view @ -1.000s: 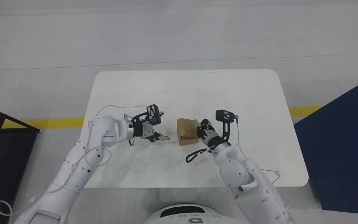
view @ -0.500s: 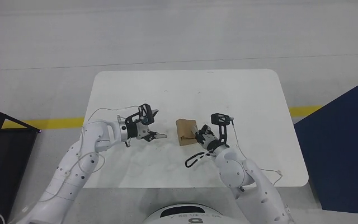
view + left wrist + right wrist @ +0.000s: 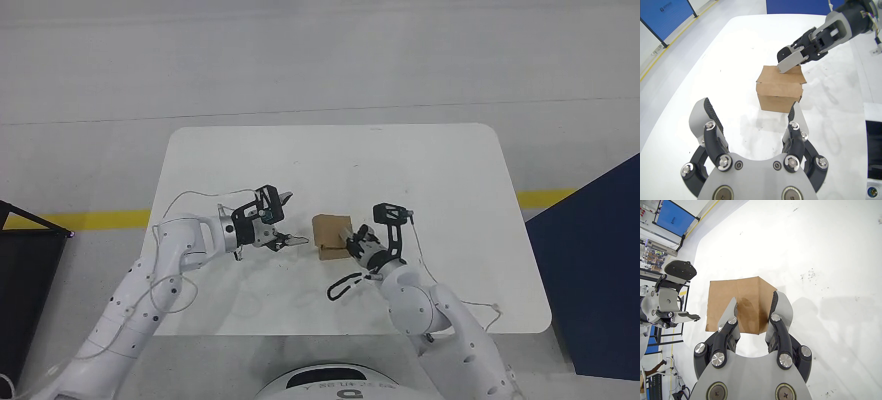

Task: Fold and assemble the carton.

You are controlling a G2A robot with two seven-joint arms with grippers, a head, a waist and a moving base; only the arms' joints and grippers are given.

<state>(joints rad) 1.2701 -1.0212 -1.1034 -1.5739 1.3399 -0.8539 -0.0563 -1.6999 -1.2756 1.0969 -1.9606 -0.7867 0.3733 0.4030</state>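
Observation:
A small brown carton [image 3: 329,235] stands near the middle of the white table [image 3: 440,180], its top flaps folded down [image 3: 780,83]. My left gripper [image 3: 289,222] is open just to the carton's left, a short gap away, with nothing between its fingers [image 3: 750,105]. My right gripper [image 3: 350,241] is at the carton's other side, partly open [image 3: 754,299]. It straddles the carton's top edge [image 3: 745,294], with one fingertip [image 3: 786,64] resting on the top flap and the other beside the side wall.
A black cable loop [image 3: 345,282] hangs from the right arm onto the table near the front. The far half of the table is bare white surface. A blue panel [image 3: 600,260] stands off the table's right side.
My left gripper drew back to the left, then returned toward the carton, staying open. The right gripper and the carton shifted slightly left.

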